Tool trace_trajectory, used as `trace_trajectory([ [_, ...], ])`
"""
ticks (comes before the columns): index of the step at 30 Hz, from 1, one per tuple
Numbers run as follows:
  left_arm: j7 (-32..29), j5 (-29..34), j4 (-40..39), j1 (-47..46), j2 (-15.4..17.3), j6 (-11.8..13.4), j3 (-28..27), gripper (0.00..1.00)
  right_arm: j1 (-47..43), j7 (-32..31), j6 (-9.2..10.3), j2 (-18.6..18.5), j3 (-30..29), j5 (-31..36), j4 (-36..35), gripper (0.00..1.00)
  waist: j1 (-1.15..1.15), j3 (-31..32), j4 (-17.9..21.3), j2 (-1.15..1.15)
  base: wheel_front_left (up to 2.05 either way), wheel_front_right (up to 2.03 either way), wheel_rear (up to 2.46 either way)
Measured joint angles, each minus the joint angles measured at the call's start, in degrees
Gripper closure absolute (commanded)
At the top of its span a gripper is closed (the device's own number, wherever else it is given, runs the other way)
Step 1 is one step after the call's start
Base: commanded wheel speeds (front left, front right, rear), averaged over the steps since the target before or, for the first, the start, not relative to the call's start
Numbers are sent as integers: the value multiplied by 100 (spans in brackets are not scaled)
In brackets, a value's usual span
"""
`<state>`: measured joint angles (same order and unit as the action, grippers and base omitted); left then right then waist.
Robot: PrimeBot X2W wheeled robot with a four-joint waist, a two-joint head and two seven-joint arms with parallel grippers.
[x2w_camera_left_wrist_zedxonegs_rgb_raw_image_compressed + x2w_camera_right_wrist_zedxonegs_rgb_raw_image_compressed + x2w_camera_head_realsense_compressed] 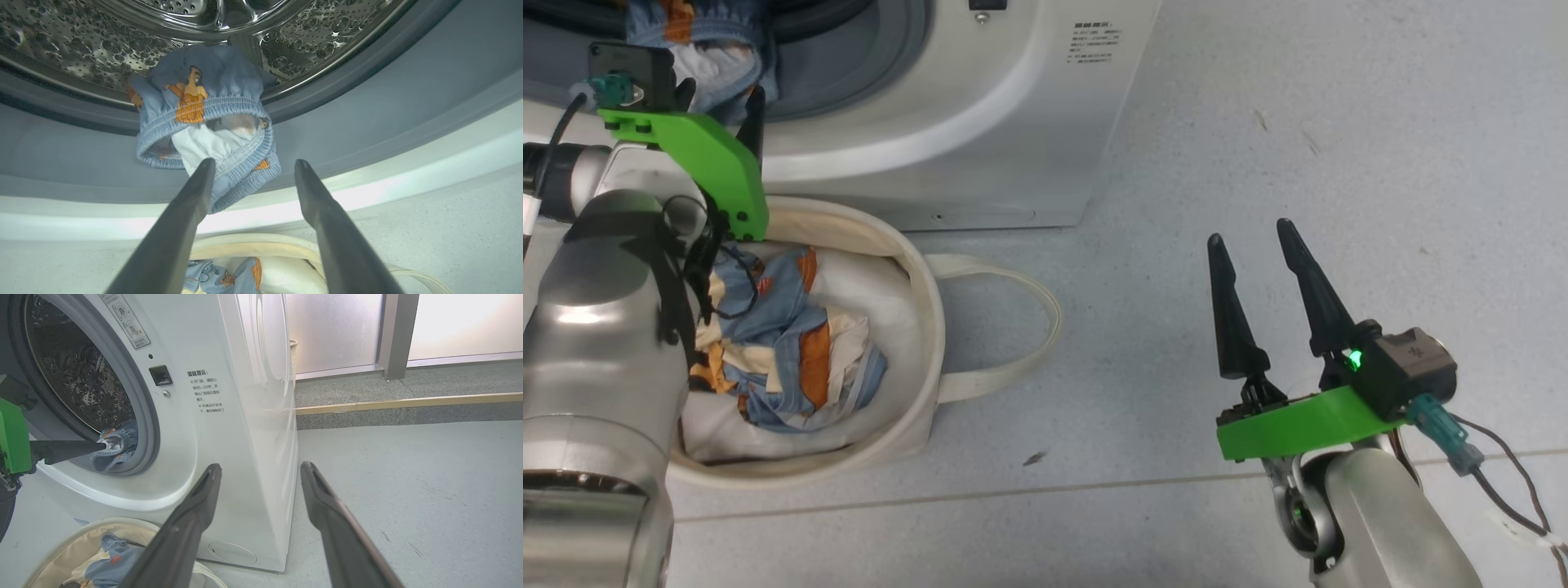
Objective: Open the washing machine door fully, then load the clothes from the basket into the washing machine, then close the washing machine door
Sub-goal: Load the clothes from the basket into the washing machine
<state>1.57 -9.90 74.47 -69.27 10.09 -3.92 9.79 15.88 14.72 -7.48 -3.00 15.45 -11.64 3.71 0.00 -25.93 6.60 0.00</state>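
– Left end effector [253,167]: why spread at the drum [81,49]?
– Releasing one garment [204,118] there, likely; it overhangs the seal [388,106]. More clothes [792,343] fill the basket [923,269]. Right end effector [1251,237] idles, spread.

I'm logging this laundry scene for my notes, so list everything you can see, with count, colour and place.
white boxy front-loading washing machine: one, white, behind the basket
light-blue printed fabric garment: one, blue with orange figures, draped over the grey drum ring
round cream canvas basket: one, cream, on the floor before the machine
crumpled blue, orange and beige clothes: one heap, inside the basket
speckled floor: one, pale grey, all around
left gripper: one, dark jaws open, at the draped garment
right gripper: one, dark jaws open, over the floor
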Motion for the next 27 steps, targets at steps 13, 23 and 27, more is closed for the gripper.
trace_trajectory([
  [13,1180,-86,-153,1089,-254,297,91,0,-261,0,0,0,67,-163,166,0,-1,664,-137,0,0,0,0],
  [23,1271,-501,-1628,3238,-531,552,-300,0,-683,0,0,0,68,-178,303,0,-1,1437,-357,0,0,0,0],
  [27,1273,-388,-2473,4048,-533,779,-326,0,-775,0,0,0,70,-208,322,0,-1,1657,-426,0,0,0,0],
])
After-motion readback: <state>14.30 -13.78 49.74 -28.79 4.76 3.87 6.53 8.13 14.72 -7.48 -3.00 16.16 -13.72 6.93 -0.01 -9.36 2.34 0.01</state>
